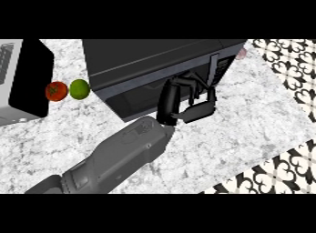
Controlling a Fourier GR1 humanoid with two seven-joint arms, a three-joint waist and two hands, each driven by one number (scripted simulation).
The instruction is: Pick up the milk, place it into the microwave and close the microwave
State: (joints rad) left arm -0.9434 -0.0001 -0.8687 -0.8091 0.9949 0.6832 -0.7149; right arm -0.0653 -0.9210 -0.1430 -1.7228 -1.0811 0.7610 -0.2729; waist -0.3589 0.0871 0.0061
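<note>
The black microwave (153,59) stands at the back middle of the counter, its dark door front (136,98) facing me. No milk shows anywhere in the head view. My left hand (168,103) is up against the right part of the door front, just below the vertical handle (214,68). Its fingers (184,83) arch loosely against the door, the thumb (201,110) sticks out to the right, and nothing is held. The grey forearm (123,152) comes in from the lower left. My right hand does not show.
A white toaster with a black side (29,79) stands at the left. A tomato (56,91) and a lime (79,89) lie between it and the microwave. The counter's edge (267,159) runs diagonally at the right, with patterned floor (301,77) beyond.
</note>
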